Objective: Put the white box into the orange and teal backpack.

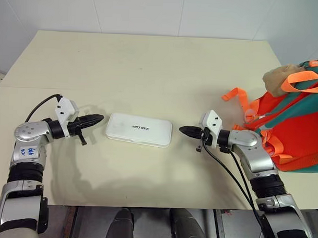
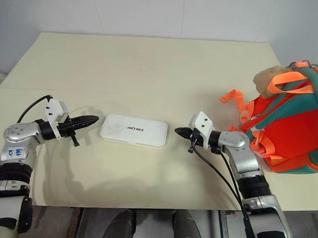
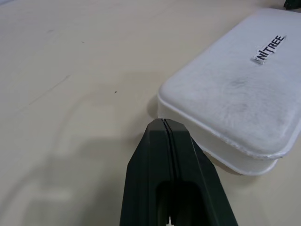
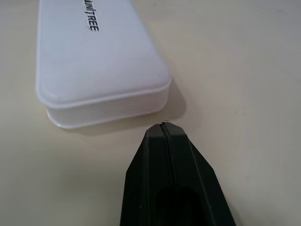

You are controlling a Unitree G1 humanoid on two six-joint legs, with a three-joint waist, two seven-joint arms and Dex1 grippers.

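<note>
- Your white box (image 1: 139, 129) looks like smooth plastic with a faintly frosted, matt top.
- The orange and teal backpack (image 1: 294, 129) is cloth with woven webbing straps.
- The table (image 1: 150, 66) looks matt and smooth.

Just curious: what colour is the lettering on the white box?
Dark, near black, on the white box; clearest in the left wrist view.

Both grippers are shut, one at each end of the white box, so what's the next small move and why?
Probably press inward: the left gripper and right gripper flank the white box with small gaps at either short end, so squeezing it between the shut tips would allow lifting toward the backpack.
</note>
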